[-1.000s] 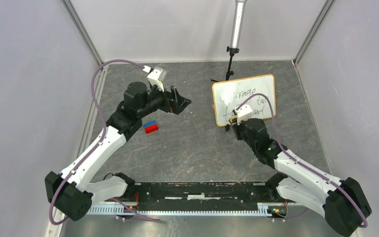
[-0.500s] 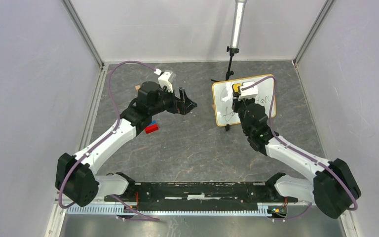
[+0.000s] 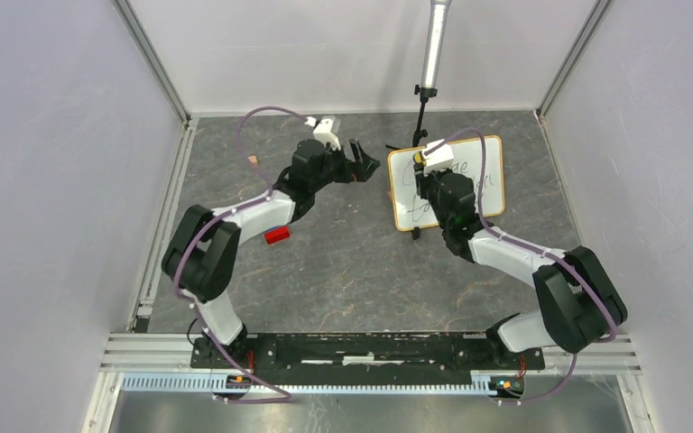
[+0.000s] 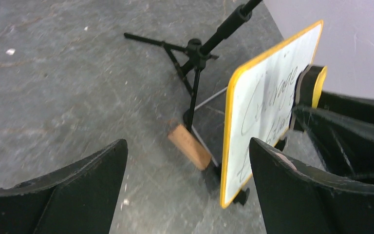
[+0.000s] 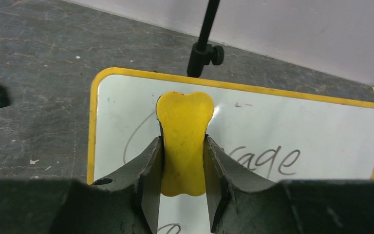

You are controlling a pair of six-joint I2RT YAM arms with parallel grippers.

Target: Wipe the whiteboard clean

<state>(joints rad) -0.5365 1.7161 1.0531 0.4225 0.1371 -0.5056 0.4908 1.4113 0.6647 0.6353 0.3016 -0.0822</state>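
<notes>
The whiteboard (image 3: 485,185) stands upright on small black feet at the back right, with a yellow-looking frame and dark handwriting. It also shows in the left wrist view (image 4: 268,92) and the right wrist view (image 5: 292,126). My right gripper (image 3: 429,170) (image 5: 183,144) is shut on a yellow eraser (image 5: 184,114) and holds it against the board's upper left part, over the word's first letters. My left gripper (image 3: 365,162) (image 4: 187,144) is open and empty, just left of the board's left edge and apart from it.
A black tripod stand (image 3: 422,99) (image 4: 195,48) rises right behind the board. A small wooden block (image 4: 191,146) lies at the board's left foot. A red and blue block (image 3: 277,234) lies under the left arm. Grey walls close off three sides.
My right gripper has moved the eraser from the board's lower left up to its upper left. My left arm has swung right, bringing its open gripper close to the board's left edge.
</notes>
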